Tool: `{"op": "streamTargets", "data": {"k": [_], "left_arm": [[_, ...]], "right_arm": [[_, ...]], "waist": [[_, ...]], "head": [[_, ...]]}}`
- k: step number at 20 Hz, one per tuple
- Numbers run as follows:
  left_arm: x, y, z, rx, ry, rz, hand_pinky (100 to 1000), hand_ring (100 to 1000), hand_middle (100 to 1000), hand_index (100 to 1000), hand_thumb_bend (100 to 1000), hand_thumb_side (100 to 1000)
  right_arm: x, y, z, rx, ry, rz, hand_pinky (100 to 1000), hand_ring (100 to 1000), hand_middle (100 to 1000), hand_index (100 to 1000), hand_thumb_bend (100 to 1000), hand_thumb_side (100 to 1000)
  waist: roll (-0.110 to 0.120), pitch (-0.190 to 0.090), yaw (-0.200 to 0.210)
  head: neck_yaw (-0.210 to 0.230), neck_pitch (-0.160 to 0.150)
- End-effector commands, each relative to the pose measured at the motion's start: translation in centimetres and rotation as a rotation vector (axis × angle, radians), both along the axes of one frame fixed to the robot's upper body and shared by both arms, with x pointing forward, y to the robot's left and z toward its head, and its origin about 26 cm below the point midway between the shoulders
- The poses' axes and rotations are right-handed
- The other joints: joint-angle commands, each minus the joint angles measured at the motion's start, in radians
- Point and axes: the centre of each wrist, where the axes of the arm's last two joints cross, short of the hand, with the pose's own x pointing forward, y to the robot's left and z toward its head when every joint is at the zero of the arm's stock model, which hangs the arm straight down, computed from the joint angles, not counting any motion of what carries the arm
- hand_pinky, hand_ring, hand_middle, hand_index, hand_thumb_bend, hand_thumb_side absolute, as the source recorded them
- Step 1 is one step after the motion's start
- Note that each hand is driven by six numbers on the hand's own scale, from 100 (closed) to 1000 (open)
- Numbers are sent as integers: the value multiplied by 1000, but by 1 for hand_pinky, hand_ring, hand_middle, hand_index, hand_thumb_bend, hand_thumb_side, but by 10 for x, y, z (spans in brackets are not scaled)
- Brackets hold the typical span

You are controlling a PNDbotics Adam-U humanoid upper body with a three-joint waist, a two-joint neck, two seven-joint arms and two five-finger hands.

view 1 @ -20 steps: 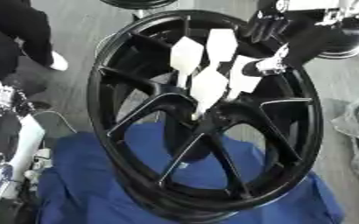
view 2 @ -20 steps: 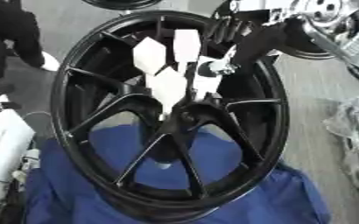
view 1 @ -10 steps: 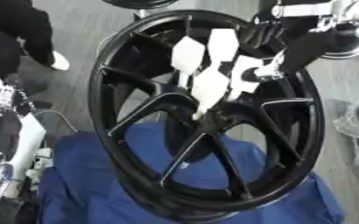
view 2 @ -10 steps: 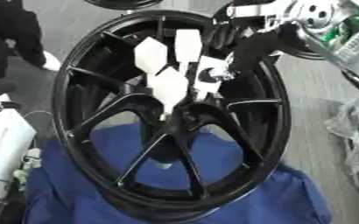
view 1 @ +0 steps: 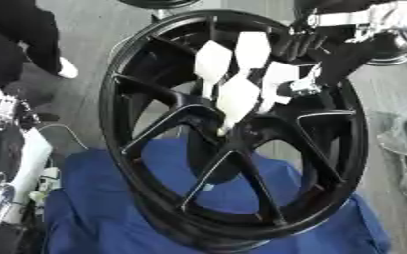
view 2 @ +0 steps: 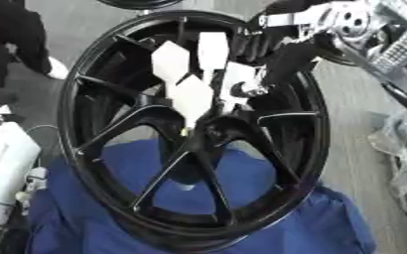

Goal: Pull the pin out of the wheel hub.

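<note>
The right hand (view 1: 241,79) reached from one o'clock, black fingers (view 1: 239,96) extended at the black spoked wheel hub (view 1: 241,131), above blue cloth (view 1: 111,223); no writing legible.

place: workshop | cues: grey concrete floor (view 1: 111,30), black wheel (view 1: 155,198) on blue cloth (view 1: 111,223)

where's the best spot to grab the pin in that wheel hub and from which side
Judging by its pose, take the pin by the short pale end standing out of the wheel hub, pinching from above and the right, where the right hand already reaches to the rightmost white head, above the spokes. That end and its stem show; the rest sits inside the hub, so pull straight out along its axis.
</note>
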Motion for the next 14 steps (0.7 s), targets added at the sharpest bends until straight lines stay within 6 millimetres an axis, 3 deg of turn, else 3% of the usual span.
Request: {"op": "streamTargets", "data": {"k": [1, 8, 11, 14], "left_arm": [[1, 3, 12, 29, -35, -8, 628, 804, 675, 704, 150, 903], [1, 3, 13, 30, -38, -8, 628, 804, 673, 701, 148, 902], [1, 3, 14, 31, -37, -6, 628, 805, 671, 700, 147, 903], [1, 3, 13, 33, -36, -2, 628, 806, 669, 698, 148, 903]], "right_arm": [[3, -6, 5, -16, 47, -61, 834, 792, 672, 806, 451, 410], [9, -7, 3, -6, 65, -55, 825, 785, 634, 778, 452, 370], [9, -6, 3, 7, 69, -45, 808, 765, 586, 731, 453, 366], [7, -5, 5, 34, 43, -49, 782, 724, 513, 643, 382, 342]], "waist": [[8, -14, 1], [9, -11, 2], [9, -11, 2], [9, -11, 1]], "head": [[-2, 4], [-3, 5], [-3, 7], [-2, 7]]}}
